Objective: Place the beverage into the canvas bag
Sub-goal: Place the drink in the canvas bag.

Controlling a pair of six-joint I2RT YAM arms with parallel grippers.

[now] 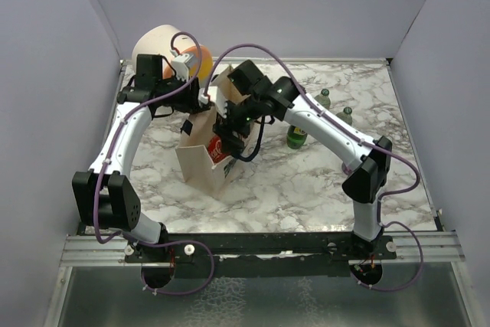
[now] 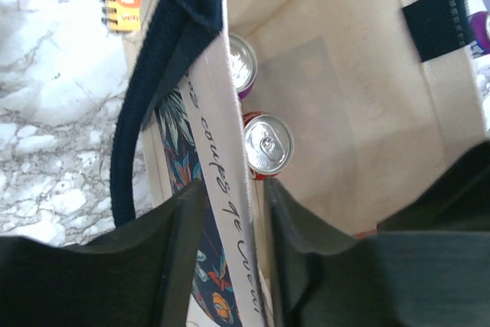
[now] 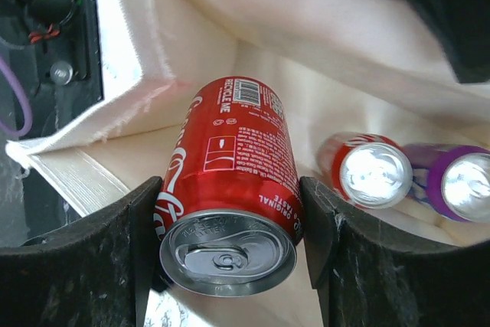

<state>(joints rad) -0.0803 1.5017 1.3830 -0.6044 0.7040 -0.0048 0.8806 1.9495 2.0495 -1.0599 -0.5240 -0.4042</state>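
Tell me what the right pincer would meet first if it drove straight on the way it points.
Probably the canvas bag's inner cloth: the right pincer, holding the red can, points into it. The two standing cans stand beside that line; depth unclear.

The left arm (image 1: 122, 139) and right arm (image 1: 329, 124) are bending inward, wrists pointing down. The right gripper (image 3: 230, 223) is clamping a red can (image 3: 230, 158); the left gripper (image 2: 233, 197) is standing slightly parted.
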